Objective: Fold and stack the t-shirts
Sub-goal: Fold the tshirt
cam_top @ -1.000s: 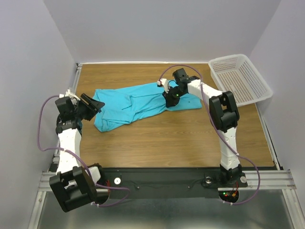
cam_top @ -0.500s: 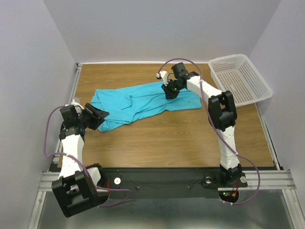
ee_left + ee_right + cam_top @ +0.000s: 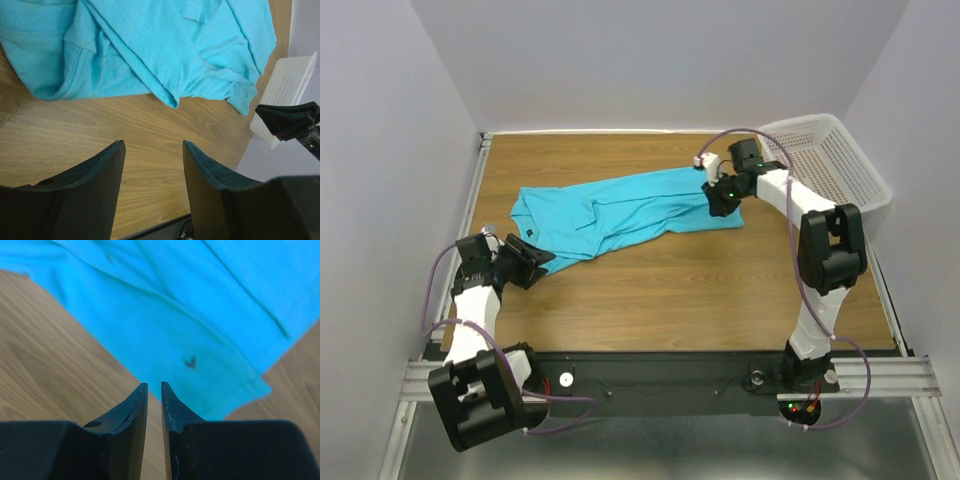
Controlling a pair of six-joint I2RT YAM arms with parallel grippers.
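One turquoise t-shirt (image 3: 620,210) lies crumpled and stretched left to right across the wooden table (image 3: 670,280). In the left wrist view the t-shirt (image 3: 150,45) fills the top of the frame. My left gripper (image 3: 532,262) sits low by the shirt's near-left corner, open. Only bare wood shows between the fingers of this gripper (image 3: 152,145). My right gripper (image 3: 720,198) hangs over the shirt's right end. In its wrist view the gripper (image 3: 153,385) has a thin gap between its jaws with nothing in it, above the edge of the t-shirt (image 3: 190,315).
A white perforated basket (image 3: 825,160) stands at the far right corner, also seen as a basket (image 3: 287,85) in the left wrist view. Grey walls close in the table on the left, back and right. Bare wood lies in front of the shirt.
My left arm has moved slightly nearer, to the shirt's near-left corner. My right gripper has travelled right along the shirt to its right end. The shirt's left part lies as before.
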